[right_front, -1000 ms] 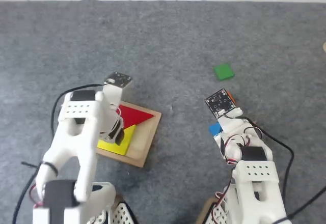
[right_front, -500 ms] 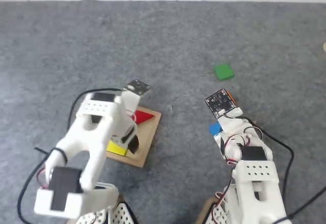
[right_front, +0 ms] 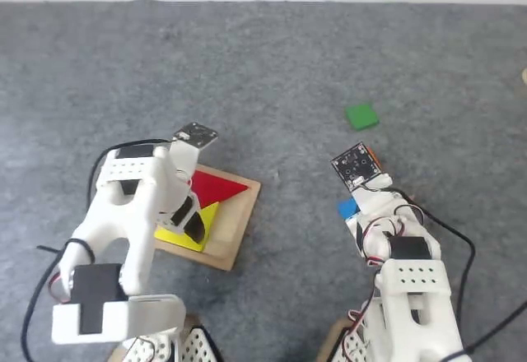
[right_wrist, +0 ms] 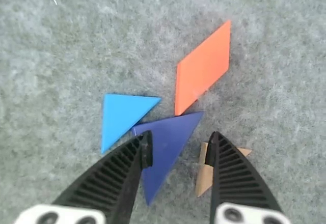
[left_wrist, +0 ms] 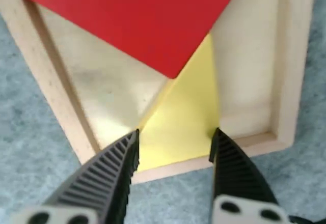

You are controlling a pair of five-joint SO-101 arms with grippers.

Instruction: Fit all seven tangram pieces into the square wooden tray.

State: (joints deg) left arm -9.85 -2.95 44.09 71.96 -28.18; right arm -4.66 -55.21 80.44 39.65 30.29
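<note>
The square wooden tray point(right_front: 239, 229) lies at the left and holds a red triangle point(right_front: 217, 187) and a yellow triangle point(right_front: 190, 234). My left gripper point(left_wrist: 174, 141) is lowered open to the tray point(left_wrist: 50, 81), its fingers straddling the yellow triangle point(left_wrist: 183, 122), whose tip meets the red triangle point(left_wrist: 147, 20). My right gripper point(right_wrist: 179, 142) stands open over a dark blue triangle point(right_wrist: 165, 142). Around it lie a light blue triangle point(right_wrist: 119, 119), an orange parallelogram point(right_wrist: 202, 68) and a tan piece point(right_wrist: 204, 178) partly hidden by a finger. A green square point(right_front: 361, 116) lies farther back.
Grey carpet covers the table. Both arm bases stand at the near edge. The loose pieces cluster under the right arm point(right_front: 387, 239), with the light blue triangle point(right_front: 347, 208) showing beside it. Open carpet stretches between the tray and that cluster.
The left arm swung to the right over the tray and then came back to about where it began. The right arm and all pieces stayed put.
</note>
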